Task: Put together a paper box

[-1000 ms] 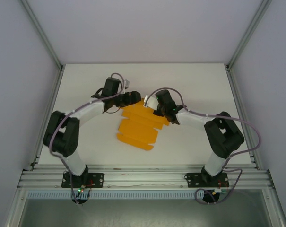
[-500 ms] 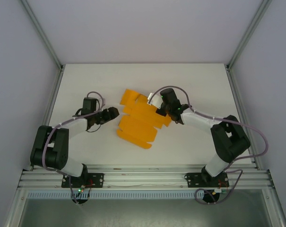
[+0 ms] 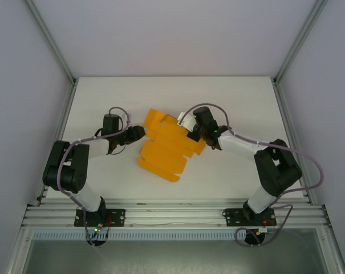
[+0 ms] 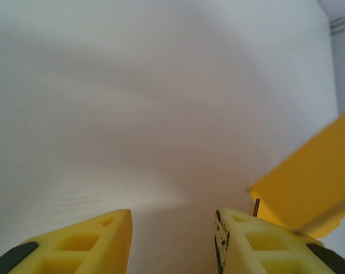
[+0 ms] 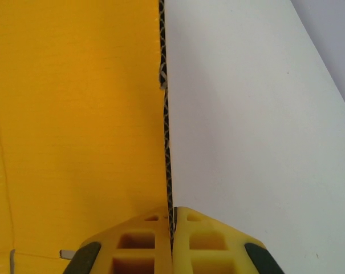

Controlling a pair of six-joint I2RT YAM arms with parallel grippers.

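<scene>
Paper box (image 3: pixel 166 145): where is it found?
— It is found near the middle of the white table (image 3: pixel 235 103), as a bright orange die-cut sheet with stepped flaps. From above, its long axis is seen running from about 11 o'clock down to 5 o'clock.
— How is it held?
— Its edge at about 2 o'clock is pinched by the right gripper (image 3: pixel 190 134). In the right wrist view the yellow fingers (image 5: pixel 189 234) are pressed together, and the thin dark edge of the card is caught between them. The orange face (image 5: pixel 75 114) is spread to 9 o'clock of that edge, and bare table is seen to 3 o'clock.
— And the left gripper (image 3: pixel 139 133)?
— From above it is placed just beside the sheet at about 10 o'clock; contact cannot be told. In the left wrist view its yellow fingers (image 4: pixel 104 240) are held wide apart, with only white table between them. A slanted orange flap (image 4: pixel 309 188) is seen at 3 o'clock, close beside one finger.
— Can any writing be read?
— Small dark marks are seen on the inner face of one left finger, too small to be read.
</scene>
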